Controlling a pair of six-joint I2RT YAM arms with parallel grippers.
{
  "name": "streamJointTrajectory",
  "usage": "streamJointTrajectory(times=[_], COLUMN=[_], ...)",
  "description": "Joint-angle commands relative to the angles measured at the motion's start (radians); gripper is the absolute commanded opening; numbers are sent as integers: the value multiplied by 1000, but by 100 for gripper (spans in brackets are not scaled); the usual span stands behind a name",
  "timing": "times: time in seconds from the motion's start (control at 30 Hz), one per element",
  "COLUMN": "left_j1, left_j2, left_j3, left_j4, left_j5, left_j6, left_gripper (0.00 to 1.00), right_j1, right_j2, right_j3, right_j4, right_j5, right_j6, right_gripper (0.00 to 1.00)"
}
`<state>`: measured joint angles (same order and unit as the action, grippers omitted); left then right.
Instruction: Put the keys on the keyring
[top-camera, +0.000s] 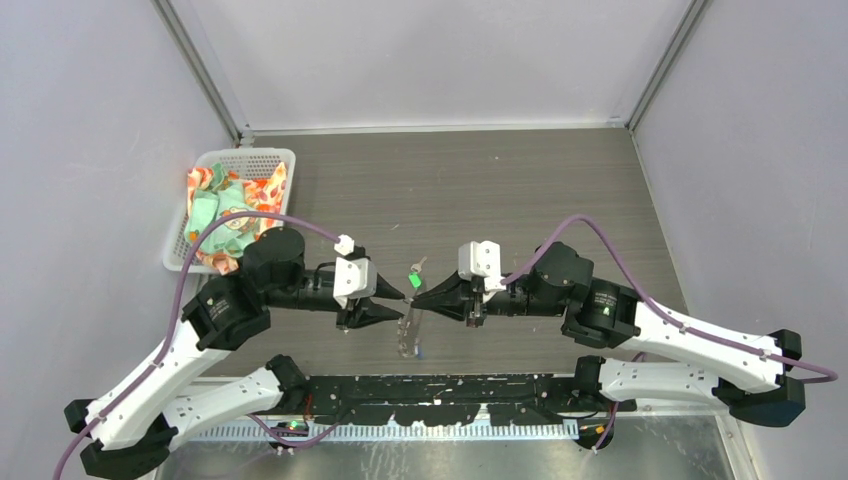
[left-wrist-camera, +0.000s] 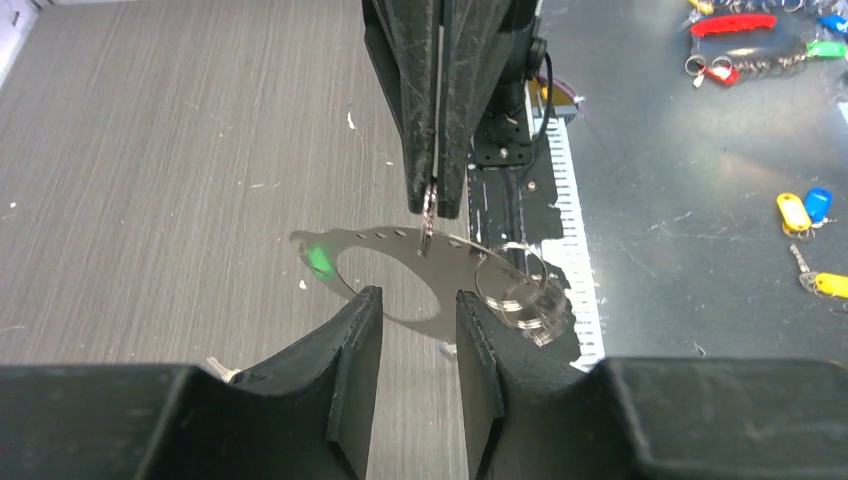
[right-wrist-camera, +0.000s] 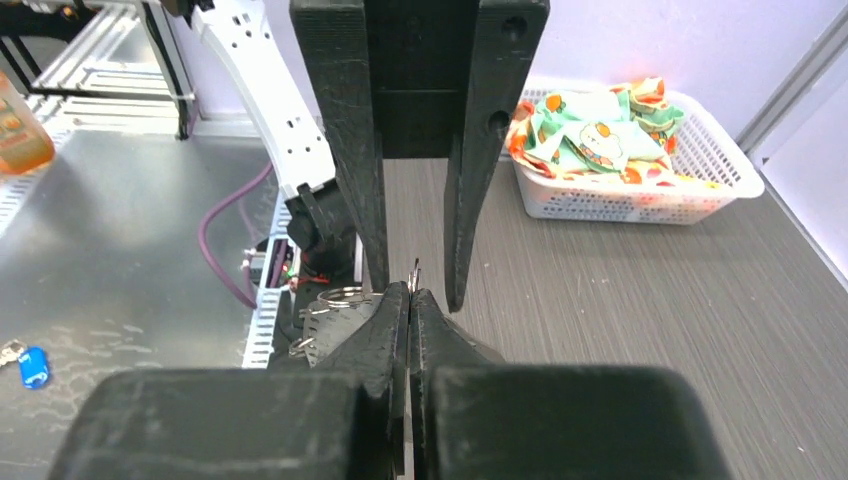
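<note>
My right gripper (top-camera: 418, 297) is shut on a small ring at the top edge of the keyring (top-camera: 408, 332). The keyring hangs from it above the table, edge-on in the top view. In the left wrist view the keyring (left-wrist-camera: 395, 262) is a flat grey metal loop with holes along its rim. It carries split rings (left-wrist-camera: 510, 282) and the green-headed key (left-wrist-camera: 320, 262), which also shows from above (top-camera: 415, 274). My left gripper (left-wrist-camera: 417, 300) is open and empty. Its fingers (right-wrist-camera: 355, 150) face the right gripper (right-wrist-camera: 410, 292), close to the loop without touching it. I can just make out the blue-headed key at the keyring's lower end in the top view.
A white basket (top-camera: 283, 157) full of patterned cloth stands at the table's far left, also in the right wrist view (right-wrist-camera: 735, 185). Coloured key tags (left-wrist-camera: 800, 212) lie on the metal bench beyond the table's near edge. An orange bottle (right-wrist-camera: 20, 130) stands there too.
</note>
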<state>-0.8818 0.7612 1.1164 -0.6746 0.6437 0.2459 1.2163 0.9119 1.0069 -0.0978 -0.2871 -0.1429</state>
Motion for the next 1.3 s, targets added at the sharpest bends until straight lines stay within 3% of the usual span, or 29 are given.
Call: streamJointTrajectory(times=[0.0,0.63,1.1,1.27], left_j1=[-3,-3,-3,-3], left_j2=[-16,-4,-6,-6], left_j3=[-6,26,22,26], left_j4=[133,125,114,104], left_j5=[24,108,125,122], left_j6=[-77,-103,-81,-70], left_gripper=[33,12,16,24], right_j1=[5,5,5,5], right_j2=[-23,4,46,59], right_j3=[-9,1,33,51], right_j4=[160,131,92,53], right_j5=[-33,-69,-76,-75], right_j6=[54,59,52,49], right_gripper=[1,1,1,1])
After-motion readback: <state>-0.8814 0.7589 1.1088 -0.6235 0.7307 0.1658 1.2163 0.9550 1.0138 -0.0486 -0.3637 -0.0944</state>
